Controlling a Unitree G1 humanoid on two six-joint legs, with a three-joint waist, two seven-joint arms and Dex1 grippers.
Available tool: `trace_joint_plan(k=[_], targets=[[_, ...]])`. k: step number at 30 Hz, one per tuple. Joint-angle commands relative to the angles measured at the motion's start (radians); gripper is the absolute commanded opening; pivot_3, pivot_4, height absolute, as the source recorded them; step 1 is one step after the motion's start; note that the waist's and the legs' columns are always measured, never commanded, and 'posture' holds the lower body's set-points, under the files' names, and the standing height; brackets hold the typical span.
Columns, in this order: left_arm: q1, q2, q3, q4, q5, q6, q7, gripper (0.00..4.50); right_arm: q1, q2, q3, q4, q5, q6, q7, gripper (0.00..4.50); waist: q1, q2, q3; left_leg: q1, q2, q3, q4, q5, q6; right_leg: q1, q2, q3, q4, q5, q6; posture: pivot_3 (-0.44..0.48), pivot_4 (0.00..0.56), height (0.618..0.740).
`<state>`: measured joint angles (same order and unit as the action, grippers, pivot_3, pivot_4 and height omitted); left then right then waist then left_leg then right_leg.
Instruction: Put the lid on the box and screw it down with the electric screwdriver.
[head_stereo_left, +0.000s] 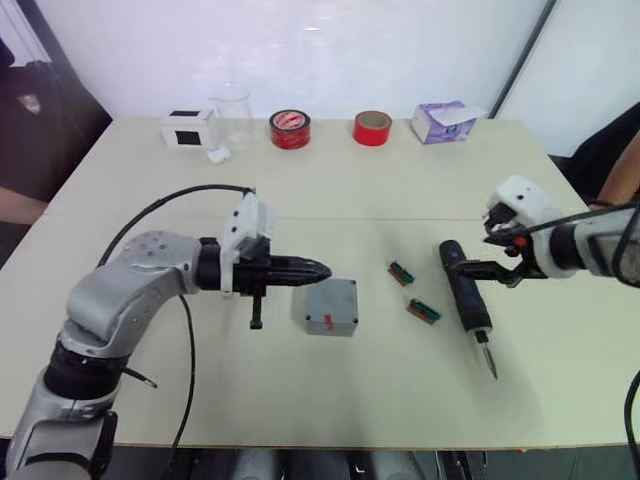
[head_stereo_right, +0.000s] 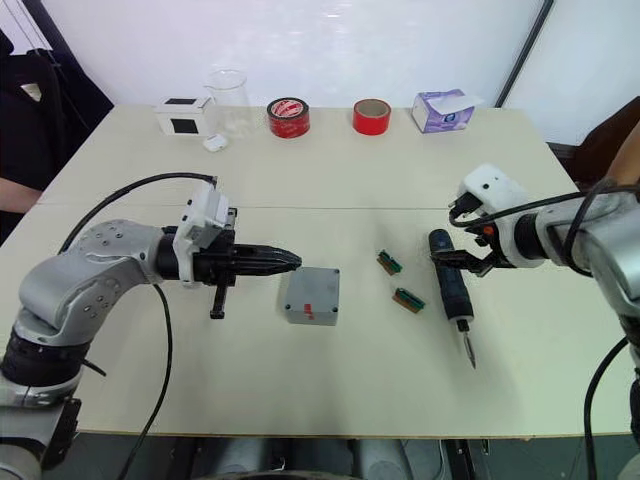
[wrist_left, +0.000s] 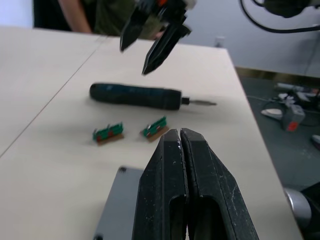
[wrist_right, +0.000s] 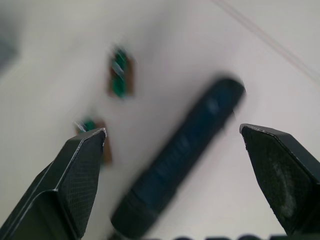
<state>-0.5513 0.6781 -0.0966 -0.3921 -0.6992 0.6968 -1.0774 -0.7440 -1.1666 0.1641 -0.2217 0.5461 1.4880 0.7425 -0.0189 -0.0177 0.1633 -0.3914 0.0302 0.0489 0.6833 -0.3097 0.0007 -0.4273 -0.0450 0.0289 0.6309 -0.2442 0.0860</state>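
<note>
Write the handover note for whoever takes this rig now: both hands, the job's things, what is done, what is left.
Left hand: shut, empty, tip at the small square grey box.
Right hand: open, hovering over the black pen-shaped electric screwdriver, not gripping it.
The box sits mid-table with its flat grey lid already on top. The screwdriver lies flat on the table to its right.
Done: lid placed.
Left: pick up the screwdriver and drive the screws.

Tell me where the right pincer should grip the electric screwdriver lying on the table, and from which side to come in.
Grip the electric screwdriver across its thick black barrel, near the blunt end, coming down from above. It lies flat with its thin metal bit pointing toward the robot, so the round body offers two free sides. The right pincer hangs open above that end, fingers straddling the barrel; likely lowering and closing is enough.
</note>
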Motion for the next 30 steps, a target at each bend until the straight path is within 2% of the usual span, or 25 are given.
trace_joint_plan(k=[1, 7, 14, 24, 27, 30], targets=[[-0.035, 0.003, -0.006, 0.014, 0.01, -0.05, -0.061, 0.0, -0.147, 0.028, 0.119, 0.155, -0.002, 0.114, -0.011, 4.48, -0.001, 0.001, 0.001, 0.0, 0.0, 0.0, 0.0, 0.0, 0.0, 0.0, 0.0, 0.0, 0.0, 0.0, 0.0, 0.0, 0.15, 0.74], [-0.049, -0.004, -0.02, 0.028, 0.033, -0.07, -0.081, 0.0, -0.272, 0.064, 0.309, 0.335, 0.042, 0.126, -0.033, 4.48, 0.006, 0.002, 0.001, -0.002, 0.0, 0.0, 0.0, 0.0, 0.0, -0.002, 0.0, 0.001, 0.0, 0.0, 0.0, 0.0, 0.15, 0.74], [-0.023, -0.015, -0.015, 0.005, 0.046, -0.073, -0.044, 0.0, -0.303, 0.11, 0.448, 0.476, 0.091, 0.126, -0.11, 4.48, 0.006, 0.002, 0.001, -0.005, -0.001, 0.0, 0.0, 0.0, 0.0, -0.003, -0.002, 0.001, -0.001, 0.002, 0.003, 0.0, 0.15, 0.74], [0.037, -0.006, 0.006, -0.042, 0.042, -0.062, 0.012, 0.0, -0.335, 0.219, 0.517, 0.63, 0.2, 0.126, -0.229, 4.48, 0.006, 0.001, 0.001, -0.004, -0.001, -0.001, 0.0, 0.0, 0.0, -0.002, -0.002, 0.0, -0.001, 0.002, 0.003, 0.0, 0.15, 0.74], [0.039, 0.0, 0.012, -0.042, 0.045, -0.062, 0.022, 0.0, -0.346, 0.239, 0.53, 0.653, 0.258, 0.126, -0.275, 3.84, 0.005, 0.0, 0.001, -0.004, -0.001, 0.0, 0.001, 0.0, 0.0, -0.001, -0.002, 0.0, -0.001, 0.002, 0.003, 0.0, 0.15, 0.74], [0.039, 0.005, 0.014, -0.041, 0.045, -0.062, 0.027, 0.0, -0.344, 0.246, 0.522, 0.656, 0.3, 0.126, -0.328, 2.92, 0.004, 0.0, 0.0, -0.003, -0.001, -0.001, 0.001, 0.0, 0.0, -0.001, -0.001, 0.0, -0.001, 0.002, 0.003, 0.0, 0.15, 0.74]])
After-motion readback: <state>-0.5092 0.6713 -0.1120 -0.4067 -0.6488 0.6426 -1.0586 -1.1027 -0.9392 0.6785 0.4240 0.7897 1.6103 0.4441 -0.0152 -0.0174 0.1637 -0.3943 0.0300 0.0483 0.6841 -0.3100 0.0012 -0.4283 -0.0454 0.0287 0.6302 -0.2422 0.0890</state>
